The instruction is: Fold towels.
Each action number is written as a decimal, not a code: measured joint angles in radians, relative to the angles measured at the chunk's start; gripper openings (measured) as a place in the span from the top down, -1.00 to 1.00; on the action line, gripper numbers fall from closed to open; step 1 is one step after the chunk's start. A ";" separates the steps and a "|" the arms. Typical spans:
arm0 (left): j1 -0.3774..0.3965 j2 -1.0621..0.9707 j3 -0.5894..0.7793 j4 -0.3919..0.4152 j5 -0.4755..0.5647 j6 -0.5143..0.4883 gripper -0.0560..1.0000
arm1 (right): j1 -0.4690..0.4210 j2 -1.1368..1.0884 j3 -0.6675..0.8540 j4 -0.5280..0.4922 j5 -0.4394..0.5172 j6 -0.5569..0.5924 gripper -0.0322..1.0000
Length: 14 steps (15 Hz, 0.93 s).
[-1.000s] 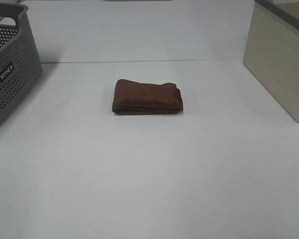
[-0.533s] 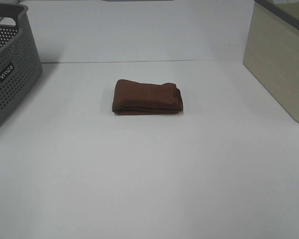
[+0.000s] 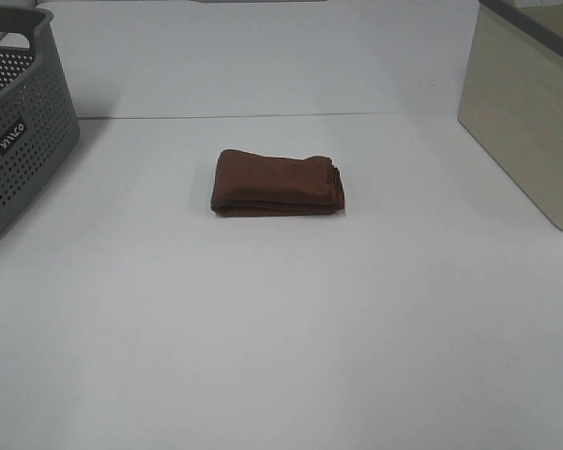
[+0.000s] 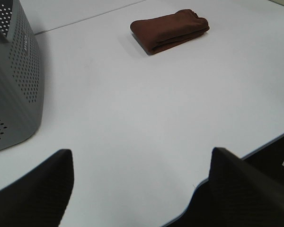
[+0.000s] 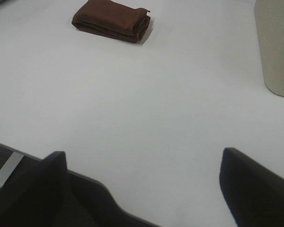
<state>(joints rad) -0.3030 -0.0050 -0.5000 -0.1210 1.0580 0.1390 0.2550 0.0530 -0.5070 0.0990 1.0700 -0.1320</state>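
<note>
Towel (image 3: pixel 278 184): reddish-brown terry, folded compact, layered edges right, flat on table (image 3: pixel 281 328).

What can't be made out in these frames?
- Basket interior: cut off by the frame edge in the high view; its wall hides it in the left wrist view.
- Beige bin: top and far side cropped in the high and right wrist views.
- Towel tag: not visible in any view.
- Left gripper and right gripper: only spread fingers show.

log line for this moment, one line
towel: folded, mid-table | left gripper: open, clear | right gripper: open, clear | contact: none
</note>
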 joint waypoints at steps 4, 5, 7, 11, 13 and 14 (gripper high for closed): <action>0.000 0.000 0.000 0.000 0.000 0.000 -0.53 | 0.000 0.000 0.000 0.000 0.000 0.000 -0.66; 0.003 0.000 0.000 0.000 0.000 0.000 -0.53 | 0.000 0.000 0.000 0.000 0.000 0.000 -0.66; 0.100 0.000 0.000 0.000 0.000 0.000 -0.53 | -0.022 0.000 0.000 0.001 0.000 0.000 -0.66; 0.270 0.000 0.000 0.000 0.000 0.000 -0.53 | -0.214 0.000 0.000 0.001 0.000 0.000 -0.66; 0.303 0.000 0.000 0.000 0.000 0.000 -0.53 | -0.265 0.000 0.000 0.001 0.000 0.000 -0.66; 0.310 0.000 0.000 0.000 0.000 0.000 -0.53 | -0.287 0.000 0.001 0.001 0.000 0.000 -0.66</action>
<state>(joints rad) 0.0070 -0.0050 -0.5000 -0.1210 1.0580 0.1390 -0.0320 0.0530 -0.5060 0.1000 1.0700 -0.1320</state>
